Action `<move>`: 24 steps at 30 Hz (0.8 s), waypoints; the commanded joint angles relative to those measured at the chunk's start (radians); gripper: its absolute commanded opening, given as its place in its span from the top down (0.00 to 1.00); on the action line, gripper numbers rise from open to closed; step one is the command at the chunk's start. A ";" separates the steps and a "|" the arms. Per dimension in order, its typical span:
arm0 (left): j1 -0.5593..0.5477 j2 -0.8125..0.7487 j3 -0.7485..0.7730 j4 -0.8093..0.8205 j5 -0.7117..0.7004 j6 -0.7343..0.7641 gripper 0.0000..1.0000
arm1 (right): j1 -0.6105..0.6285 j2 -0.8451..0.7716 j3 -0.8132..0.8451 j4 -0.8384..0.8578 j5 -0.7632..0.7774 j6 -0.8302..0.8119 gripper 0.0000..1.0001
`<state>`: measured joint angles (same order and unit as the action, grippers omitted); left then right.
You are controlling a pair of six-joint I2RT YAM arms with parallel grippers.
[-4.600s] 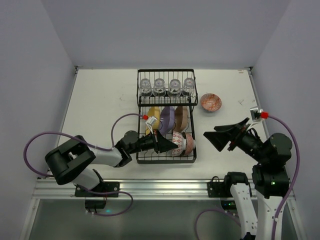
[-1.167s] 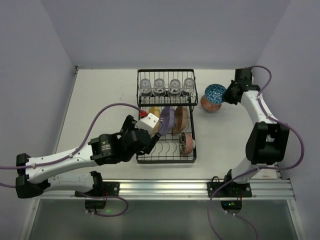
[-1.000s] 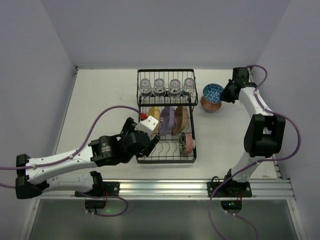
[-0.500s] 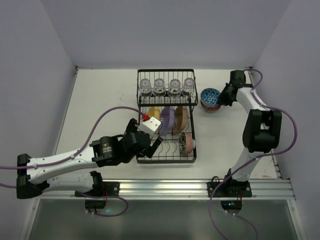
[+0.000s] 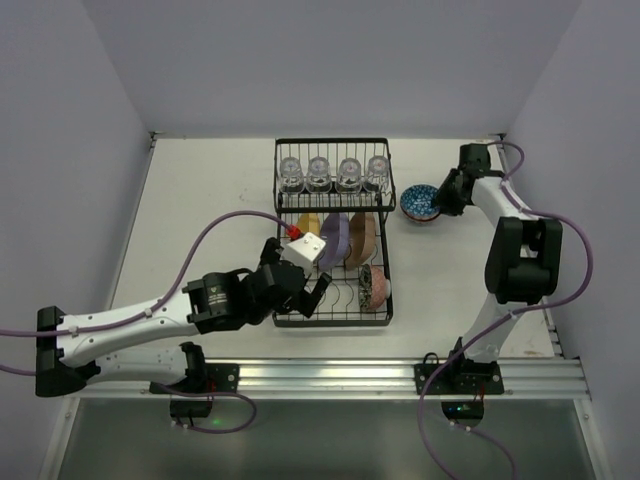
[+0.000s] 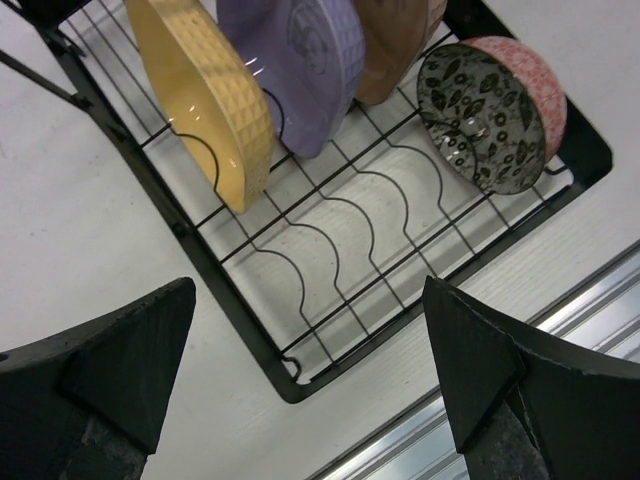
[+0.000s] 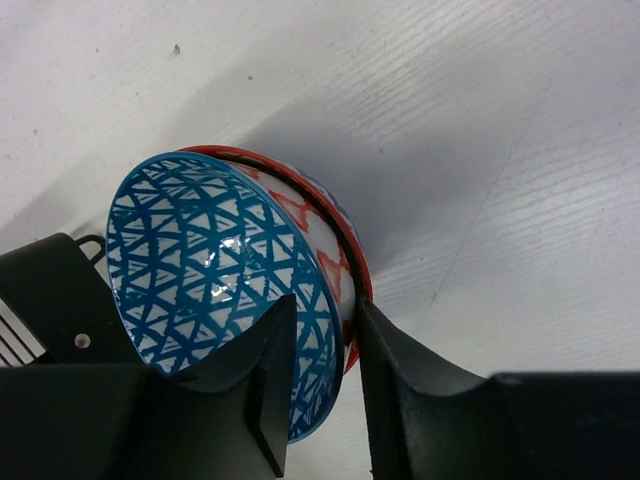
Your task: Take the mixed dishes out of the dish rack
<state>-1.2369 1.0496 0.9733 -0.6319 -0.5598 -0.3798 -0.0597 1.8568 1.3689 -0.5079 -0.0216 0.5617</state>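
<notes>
The black wire dish rack (image 5: 335,322) holds several clear glass cups (image 5: 333,172) on its upper shelf. In the lower tray stand a yellow plate (image 6: 205,100), a purple plate (image 6: 300,70) and a tan plate (image 6: 395,45), with a pink floral bowl (image 6: 490,115) on edge beside them. My left gripper (image 6: 309,285) hangs wide open and empty above the rack's near left corner (image 6: 240,290). Right of the rack, a blue bowl (image 7: 210,270) sits nested in a red bowl (image 7: 335,260) on the table. My right gripper (image 7: 327,305) straddles the blue bowl's rim, jaws parted with slack.
An aluminium rail (image 5: 320,375) runs along the table's near edge. White walls close in the table on the left, back and right. The left arm's purple cable (image 5: 215,225) loops over the table left of the rack.
The right gripper lowered the blue bowl into the red bowl and its jaws have parted off the rim. The left gripper drifted slightly left over the rack and opened.
</notes>
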 commanded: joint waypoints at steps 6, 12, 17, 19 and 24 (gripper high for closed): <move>0.004 0.061 -0.087 0.388 0.155 -0.228 0.00 | 0.001 -0.123 -0.024 0.035 -0.005 0.023 0.46; 0.005 0.231 -0.102 0.614 0.236 -0.344 0.00 | -0.011 -0.254 -0.079 0.028 0.003 0.040 0.01; 0.011 0.325 -0.096 0.693 0.225 -0.424 0.00 | -0.020 -0.491 -0.212 0.023 -0.026 0.040 0.01; 0.020 0.335 -0.119 0.731 0.225 -0.444 0.00 | -0.020 -0.643 -0.282 0.032 -0.075 0.030 0.01; 0.060 0.360 -0.186 0.889 0.319 -0.446 0.01 | -0.020 -0.937 -0.411 0.055 -0.240 0.030 0.01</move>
<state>-1.2049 1.3933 0.8192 0.0757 -0.2901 -0.7853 -0.0788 1.0317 1.0206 -0.4923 -0.1280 0.5907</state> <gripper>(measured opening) 0.994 0.989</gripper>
